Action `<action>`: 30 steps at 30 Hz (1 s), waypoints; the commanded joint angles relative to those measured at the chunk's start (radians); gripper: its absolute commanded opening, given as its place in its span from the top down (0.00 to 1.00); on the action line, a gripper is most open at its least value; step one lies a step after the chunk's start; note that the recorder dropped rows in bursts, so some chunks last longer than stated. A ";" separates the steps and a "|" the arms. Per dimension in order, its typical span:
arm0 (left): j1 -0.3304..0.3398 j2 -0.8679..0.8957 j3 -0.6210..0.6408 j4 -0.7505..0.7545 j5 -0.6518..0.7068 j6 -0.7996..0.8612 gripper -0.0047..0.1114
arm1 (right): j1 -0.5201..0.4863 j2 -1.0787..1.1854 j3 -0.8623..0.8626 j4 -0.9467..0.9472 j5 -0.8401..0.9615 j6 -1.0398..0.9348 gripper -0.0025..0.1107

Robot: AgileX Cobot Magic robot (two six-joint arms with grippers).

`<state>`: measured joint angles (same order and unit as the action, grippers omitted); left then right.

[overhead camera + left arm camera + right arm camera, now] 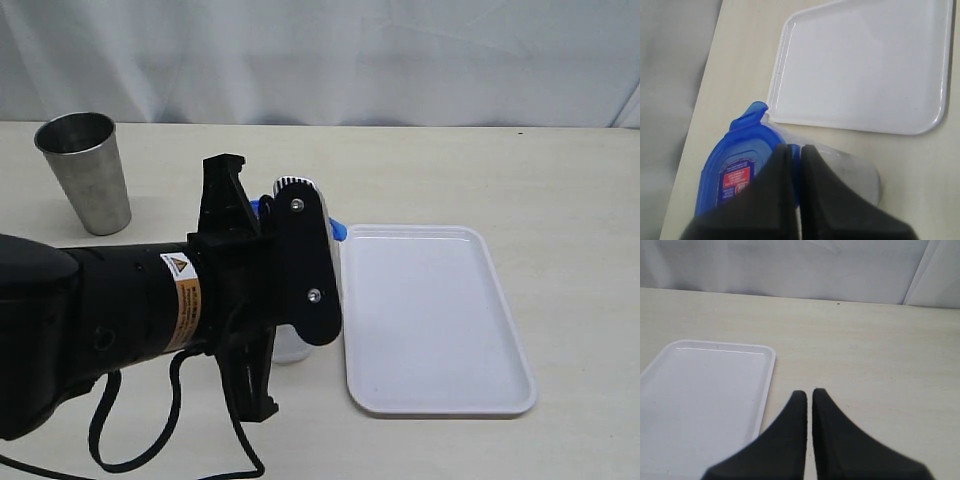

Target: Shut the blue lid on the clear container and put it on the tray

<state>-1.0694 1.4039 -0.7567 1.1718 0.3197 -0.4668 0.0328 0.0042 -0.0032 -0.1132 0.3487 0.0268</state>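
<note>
The exterior view is mostly filled by the black left arm (120,320), which reaches in over the clear container (290,347) and hides nearly all of it. Only the pale base shows below the wrist, and slivers of the blue lid (339,231) show at the edges. The container stands on the table (560,180), just beside the left rim of the tray (430,320) and not on it. A grey metal cup (85,170) stands well apart at the far left, and only this view shows it.

The left wrist view shows what the arm covers. The lid (735,167) sits on top of the container (860,175) with its sticker facing up and one flap sticking up toward the corner of the tray (865,65). Whether the lid is fully seated is hard to judge from this angle. The left gripper (796,150) has its fingers pressed together over the lid, with nothing between them.

The right gripper (809,394) shows only in its own wrist view. Its fingers are drawn in to a thin slit and hold nothing. It hangs above bare table next to the tray (700,390), which is empty.
</note>
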 commanded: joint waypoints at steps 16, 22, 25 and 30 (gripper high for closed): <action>-0.002 -0.003 0.006 -0.006 0.007 0.005 0.96 | -0.007 -0.004 0.003 0.001 -0.003 -0.005 0.94; -0.002 -0.003 0.006 -0.010 0.003 0.005 0.96 | -0.007 -0.004 0.003 0.001 -0.003 -0.005 0.94; -0.002 -0.003 0.006 -0.010 0.003 0.005 0.96 | -0.007 -0.004 0.003 0.001 -0.003 -0.005 0.94; -0.002 -0.003 0.006 -0.010 0.003 0.005 0.96 | -0.007 -0.004 0.003 0.001 -0.003 -0.005 0.94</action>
<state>-1.0694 1.4039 -0.7567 1.1697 0.3302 -0.4630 0.0328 0.0042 -0.0032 -0.1132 0.3487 0.0268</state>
